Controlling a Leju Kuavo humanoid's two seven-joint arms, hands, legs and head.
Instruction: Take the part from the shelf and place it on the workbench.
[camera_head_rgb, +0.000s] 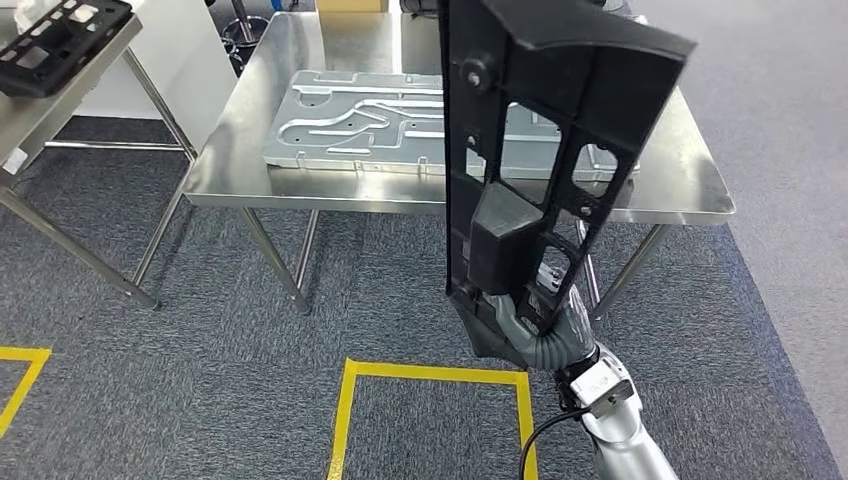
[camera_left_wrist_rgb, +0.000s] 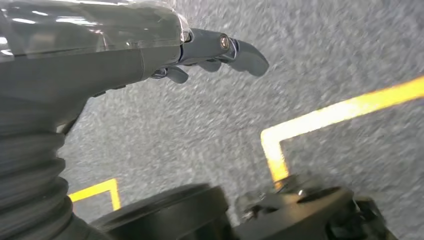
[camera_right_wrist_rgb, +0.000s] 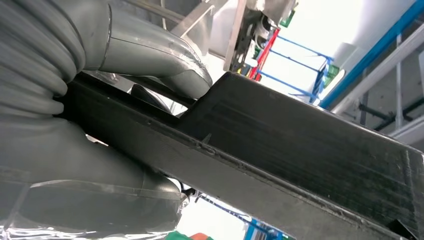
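Grey carpet (camera_head_rgb: 200, 330) with yellow tape (camera_head_rgb: 350, 400) fronts our steel workbench (camera_head_rgb: 240, 150), which bears a metal plate (camera_head_rgb: 340, 120). Our right hand (camera_head_rgb: 545, 320) grips the black part (camera_head_rgb: 530, 150) upright; our left hand (camera_left_wrist_rgb: 150, 50) hangs empty, fingers loosely apart.

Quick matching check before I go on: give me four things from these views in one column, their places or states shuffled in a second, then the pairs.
1. black part
2. metal plate
3. left hand
4. yellow tape

A. lying flat on the steel workbench
B. on the carpet, marking a box
C. held upright in the right hand
D. empty, above the floor

Pairs: 1-C, 2-A, 3-D, 4-B
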